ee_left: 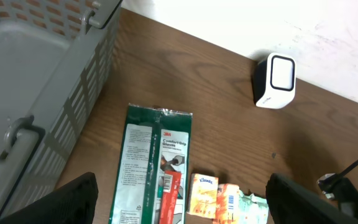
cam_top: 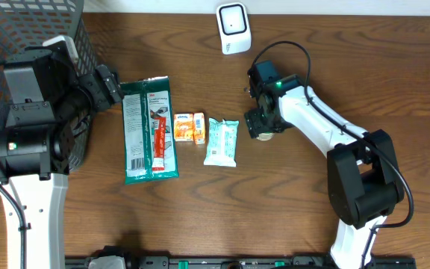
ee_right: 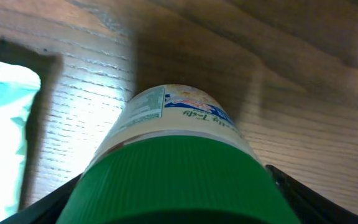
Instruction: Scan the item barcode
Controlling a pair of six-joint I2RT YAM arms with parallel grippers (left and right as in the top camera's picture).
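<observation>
Looking at right gripper (cam_top: 263, 124): got the bottle (ee_right: 166, 115)? /M
Jaws wide, 2 fingers (ee_right: 36, 210) flanking the green cap (ee_right: 173, 180). Clamped or just around it, can't tell. /K
Where's it sitting? /M
Under that gripper, at the table (cam_top: 290, 213), right of the teal packet (cam_top: 222, 142). Well apart from the white scanner (cam_top: 232, 28). Left gripper (cam_top: 109, 84) spread, empty, beside the basket (cam_top: 21, 22). /K
Progress? /M
Pickup at best. Carry, barcode presentation and the scan all left, I'd say. /K

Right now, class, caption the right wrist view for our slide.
Right tool clasping a green-capped bottle, teal packet at left, wooden table beyond.
</observation>
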